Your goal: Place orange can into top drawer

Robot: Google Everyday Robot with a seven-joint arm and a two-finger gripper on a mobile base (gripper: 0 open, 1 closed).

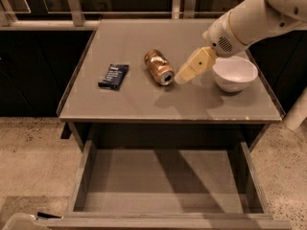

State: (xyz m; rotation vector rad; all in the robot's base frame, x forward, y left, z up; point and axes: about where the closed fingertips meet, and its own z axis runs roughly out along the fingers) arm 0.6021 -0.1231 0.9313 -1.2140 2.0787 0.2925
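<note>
The orange can (159,67) lies on its side near the middle of the grey table top (144,104), its silver top facing front right. My gripper (182,78) hangs just right of the can's silver end, above the table, at the end of the white arm (249,18) coming in from the upper right. The top drawer (163,181) stands pulled out below the table's front edge, with a flat grey bottom and nothing in it.
A white bowl (235,73) stands at the table's right, behind the gripper. A flat dark blue snack bar wrapper (113,75) lies left of the can. Dark cabinets and a rail run behind the table; speckled floor lies on both sides.
</note>
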